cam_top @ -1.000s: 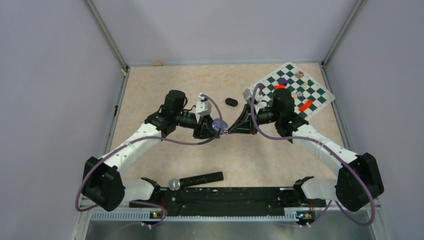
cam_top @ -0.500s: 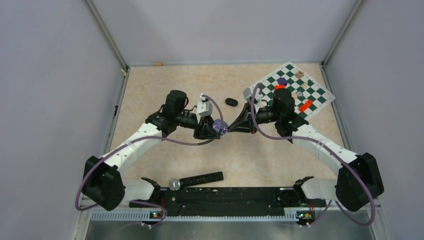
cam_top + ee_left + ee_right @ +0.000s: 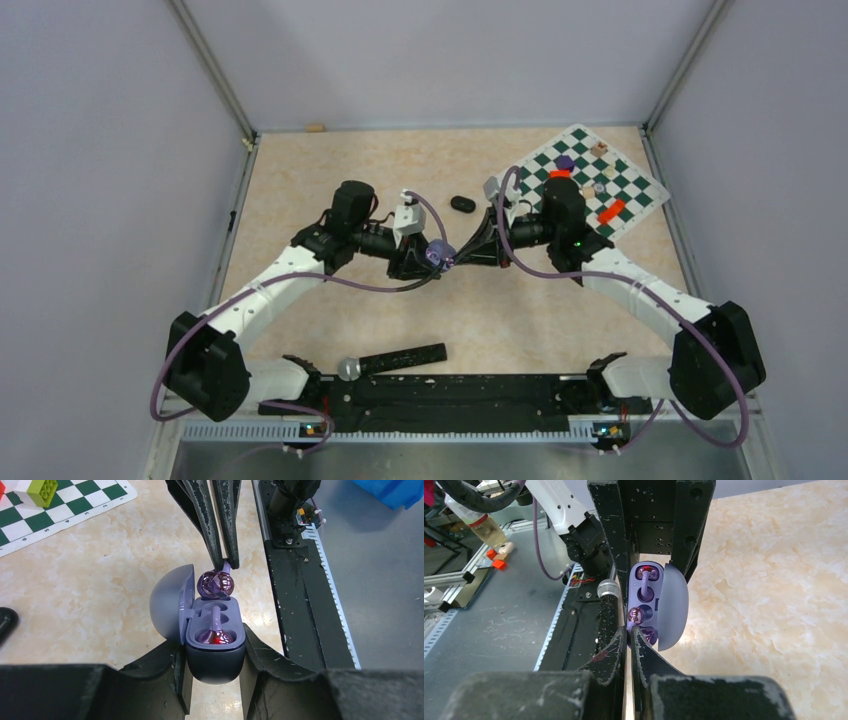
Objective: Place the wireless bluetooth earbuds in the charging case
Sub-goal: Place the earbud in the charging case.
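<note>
My left gripper (image 3: pixel 424 258) is shut on an open lilac charging case (image 3: pixel 215 652), lid (image 3: pixel 167 600) swung to the left. One glossy purple earbud (image 3: pixel 215 636) sits in the near slot with a red light. My right gripper (image 3: pixel 456 256) is shut on the stem of a second purple earbud (image 3: pixel 216 584) and holds it at the rim of the far slot. In the right wrist view the held earbud (image 3: pixel 634 615) touches the case (image 3: pixel 646 595) just beyond my right gripper (image 3: pixel 629 630). I cannot tell if it is seated.
A closed black oval case (image 3: pixel 462 204) lies on the table behind the grippers. A green-white chessboard (image 3: pixel 628 205) with coloured blocks lies at the back right. A black bar with a silver knob (image 3: pixel 400 358) lies near the front rail.
My right gripper has edged a little left and back toward the case with the earbud. The left arm has shifted slightly with it.
</note>
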### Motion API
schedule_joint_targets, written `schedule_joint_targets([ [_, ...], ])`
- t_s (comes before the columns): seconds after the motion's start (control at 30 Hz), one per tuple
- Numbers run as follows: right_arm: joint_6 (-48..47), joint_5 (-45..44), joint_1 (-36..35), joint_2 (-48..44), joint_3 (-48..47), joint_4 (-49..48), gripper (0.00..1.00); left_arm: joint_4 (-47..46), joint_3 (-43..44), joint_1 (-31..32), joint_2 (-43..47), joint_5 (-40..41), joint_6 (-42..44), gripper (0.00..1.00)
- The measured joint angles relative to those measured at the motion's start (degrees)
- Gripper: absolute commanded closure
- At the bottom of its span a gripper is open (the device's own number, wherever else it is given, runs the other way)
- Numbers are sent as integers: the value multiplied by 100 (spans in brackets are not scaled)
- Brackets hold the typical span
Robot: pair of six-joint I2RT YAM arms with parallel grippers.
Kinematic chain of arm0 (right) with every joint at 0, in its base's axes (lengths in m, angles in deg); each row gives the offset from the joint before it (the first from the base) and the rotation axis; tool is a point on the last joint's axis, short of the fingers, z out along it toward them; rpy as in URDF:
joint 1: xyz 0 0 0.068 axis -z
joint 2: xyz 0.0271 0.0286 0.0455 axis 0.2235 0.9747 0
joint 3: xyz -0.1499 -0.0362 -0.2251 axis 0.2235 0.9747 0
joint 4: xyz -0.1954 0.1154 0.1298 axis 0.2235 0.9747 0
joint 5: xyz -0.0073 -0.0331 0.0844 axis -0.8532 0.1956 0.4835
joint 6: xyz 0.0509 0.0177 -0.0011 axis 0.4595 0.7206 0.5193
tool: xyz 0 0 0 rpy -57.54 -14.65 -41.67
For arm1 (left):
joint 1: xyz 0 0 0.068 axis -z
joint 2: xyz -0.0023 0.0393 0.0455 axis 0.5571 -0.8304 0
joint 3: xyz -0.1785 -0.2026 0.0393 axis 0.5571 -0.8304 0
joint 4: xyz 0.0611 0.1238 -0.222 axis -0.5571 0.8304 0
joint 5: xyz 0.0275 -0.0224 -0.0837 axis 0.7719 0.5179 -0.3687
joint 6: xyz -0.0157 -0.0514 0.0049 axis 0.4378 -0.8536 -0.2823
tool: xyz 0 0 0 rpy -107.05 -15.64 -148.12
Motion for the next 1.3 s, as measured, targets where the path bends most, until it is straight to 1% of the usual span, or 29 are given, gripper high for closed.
schedule_joint_targets([
  [0.63,-20,-35,-85,138,0,33,100,155,31,11,0,129,105,94],
  [1.0,-76,-223,-109,138,0,66,100,243,31,17,0,212,175,94],
  [1.3,-372,-334,-164,146,-2,267,100,356,33,20,0,282,184,94],
])
